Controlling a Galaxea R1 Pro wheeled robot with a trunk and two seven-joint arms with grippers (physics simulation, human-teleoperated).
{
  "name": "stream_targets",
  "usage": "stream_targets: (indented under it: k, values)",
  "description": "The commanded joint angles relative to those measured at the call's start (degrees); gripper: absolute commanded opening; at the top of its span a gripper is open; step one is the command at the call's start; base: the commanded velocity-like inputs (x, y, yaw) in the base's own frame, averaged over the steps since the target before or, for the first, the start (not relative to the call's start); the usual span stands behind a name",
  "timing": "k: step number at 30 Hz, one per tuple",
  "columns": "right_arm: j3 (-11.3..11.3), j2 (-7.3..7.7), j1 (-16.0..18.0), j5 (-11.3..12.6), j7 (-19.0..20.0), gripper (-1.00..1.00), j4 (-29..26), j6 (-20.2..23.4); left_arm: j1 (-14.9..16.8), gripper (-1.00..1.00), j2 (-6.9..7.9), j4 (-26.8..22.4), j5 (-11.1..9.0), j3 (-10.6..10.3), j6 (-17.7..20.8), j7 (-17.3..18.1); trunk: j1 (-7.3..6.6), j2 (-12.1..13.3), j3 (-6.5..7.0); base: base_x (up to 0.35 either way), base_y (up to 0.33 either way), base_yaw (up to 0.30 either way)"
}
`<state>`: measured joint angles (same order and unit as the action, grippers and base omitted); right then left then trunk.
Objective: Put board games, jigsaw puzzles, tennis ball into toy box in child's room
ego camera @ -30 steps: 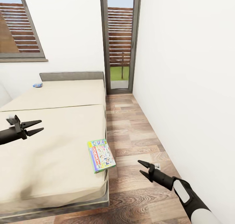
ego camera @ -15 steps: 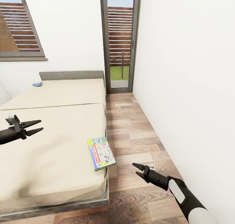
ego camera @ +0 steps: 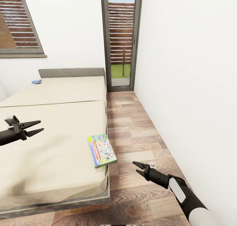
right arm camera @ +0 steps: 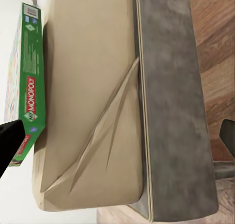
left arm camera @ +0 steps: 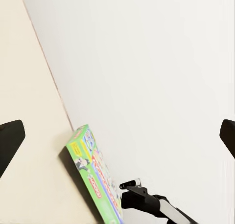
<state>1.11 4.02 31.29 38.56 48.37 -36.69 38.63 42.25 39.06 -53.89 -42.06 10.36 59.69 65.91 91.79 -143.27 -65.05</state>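
Here green board game at bed edge; head view adds blue item, perhaps game; left gripper, right gripper agape, empty

A green board game, a flat box printed MONOPOLY in white on a red band, lies flat, face up, on the bed, at the near right edge of the mattress, one corner jutting slightly past the edge. A smaller blue board game lies far off at the bed's far left, just before the low grey headboard. The bed is low, with a plain beige mattress, creased at its near right corner.
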Motion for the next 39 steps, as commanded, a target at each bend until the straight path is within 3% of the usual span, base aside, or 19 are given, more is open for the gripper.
stream_targets:
  k: [1, 8, 14, 17, 24, 33, 39]
  values:
    - [0.04, -0.12, 0.07, 0.2, 0.05, 1.0, -0.08, 0.37, 0.04, 1.0, 0.0, 0.01, 0.0, 0.01, 0.29, 0.34, 0.01, -0.04, -0.28, 0.0, 0.0, 0.0]
    - [-1.03, -1.77, 0.34, 0.2, 0.42, 1.0, -2.33, 0.64, 0.05, 1.0, -0.07, 0.01, 0.04, -0.04, 0.3, 0.96, 0.19, -0.13, -1.83, 0.0, 0.0, 0.0]
    - [-4.09, -2.82, 0.41, 0.24, 1.04, 1.0, -5.81, 0.95, 0.04, 1.0, -0.43, 0.01, 0.12, -0.13, 0.26, 1.06, 0.35, -0.21, -3.16, 0.0, 0.0, 0.0]
    - [-5.02, -3.13, 0.57, 0.27, 1.91, 1.0, -6.67, 0.94, 0.03, 1.0, -0.51, 0.01, 0.18, -0.15, 0.25, 1.06, 0.35, -0.21, -3.16, 0.0, 0.0, 0.0]
    - [-6.14, -5.86, 1.06, 0.14, 5.15, 1.0, -7.41, 0.55, 0.04, 1.0, -0.62, 0.01, 0.3, -0.16, 0.2, 1.06, 0.35, -0.21, -3.16, 0.0, 0.0, 0.0]
    - [-6.53, -5.92, 1.11, 0.04, 12.35, 1.0, -7.47, 0.28, 0.05, 1.0, -0.66, 0.01, 0.31, -0.16, 0.16, 1.06, 0.35, -0.21, -3.16, 0.0, 0.0, 0.0]
    - [-6.53, -5.8, 1.06, 0.07, 13.48, 1.0, -7.44, -0.25, 0.05, 1.0, -0.66, 0.01, 0.31, -0.14, 0.16, 1.06, 0.35, -0.21, -3.16, 0.0, 0.0, 0.0]
